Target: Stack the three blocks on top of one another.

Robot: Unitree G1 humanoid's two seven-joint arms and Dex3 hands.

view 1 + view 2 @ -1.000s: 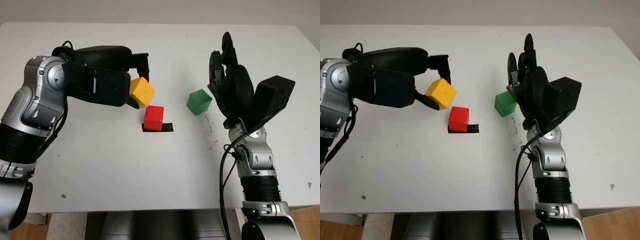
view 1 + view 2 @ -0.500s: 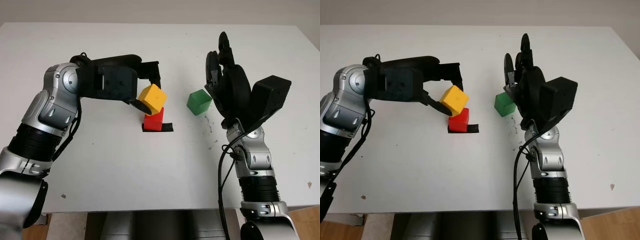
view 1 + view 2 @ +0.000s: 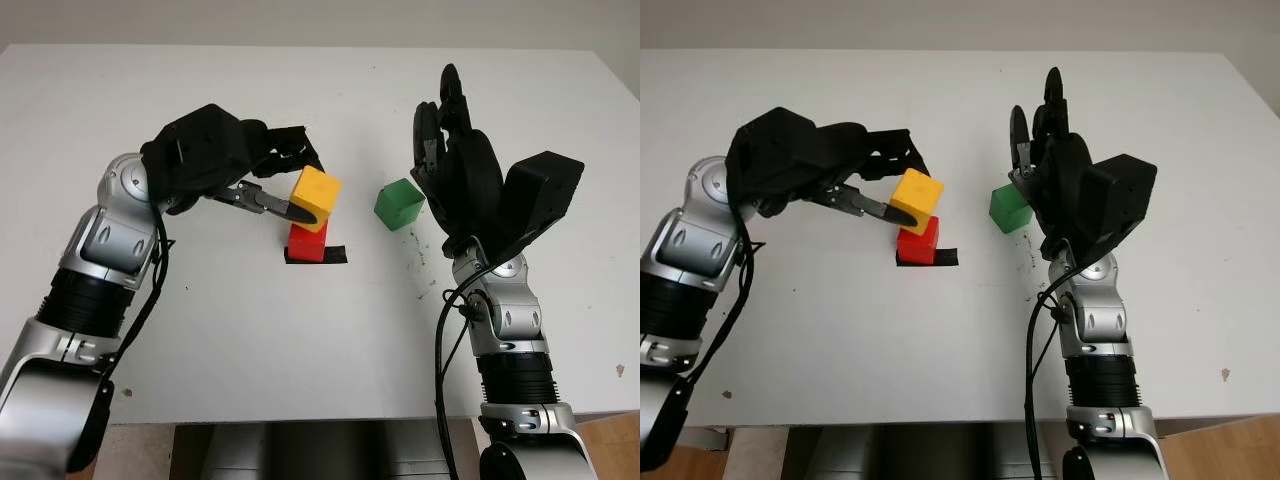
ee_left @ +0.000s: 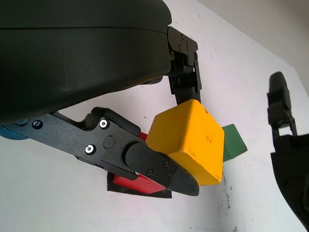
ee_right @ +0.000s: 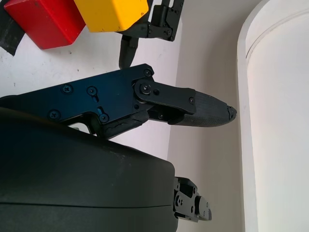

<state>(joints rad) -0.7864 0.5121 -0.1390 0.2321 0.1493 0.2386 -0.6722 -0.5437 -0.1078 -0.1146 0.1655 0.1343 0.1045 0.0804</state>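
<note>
Once beside it, yellow block (image 3: 314, 193) over red block (image 3: 308, 241)

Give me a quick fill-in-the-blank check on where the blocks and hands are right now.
1. The left hand grips the ______ block.
2. That block is held over the ______ block, which sits on a black patch on the white table.
3. The ______ block stands alone on the table beside the right hand, which is raised and holds nothing.

Missing words: yellow; red; green.
</note>
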